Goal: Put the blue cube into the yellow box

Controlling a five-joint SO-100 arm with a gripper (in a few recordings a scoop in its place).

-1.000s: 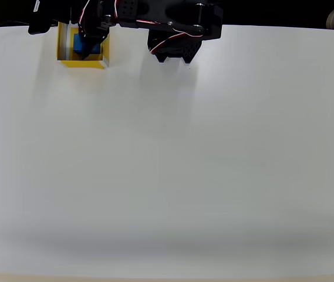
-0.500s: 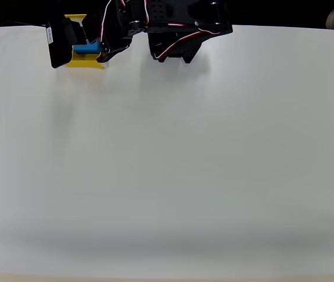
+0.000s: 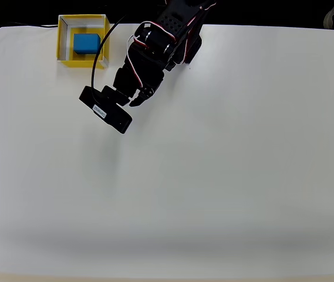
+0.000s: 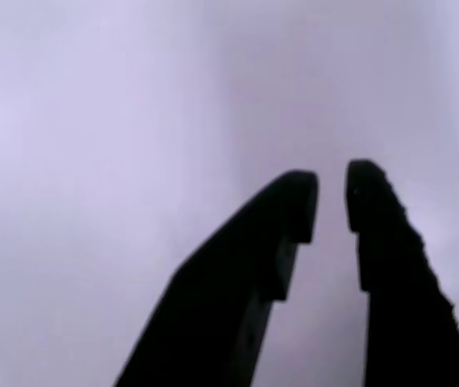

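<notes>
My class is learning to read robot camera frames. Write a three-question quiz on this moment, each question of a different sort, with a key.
1. True or false: in the overhead view the blue cube lies inside the yellow box.
2. In the wrist view, what is between the fingers of the gripper? A) the cube B) nothing C) a cable
3. Fill in: in the overhead view the gripper hangs over bare ____, to the lower right of the box.

Key: 1 true; 2 B; 3 table.
</notes>
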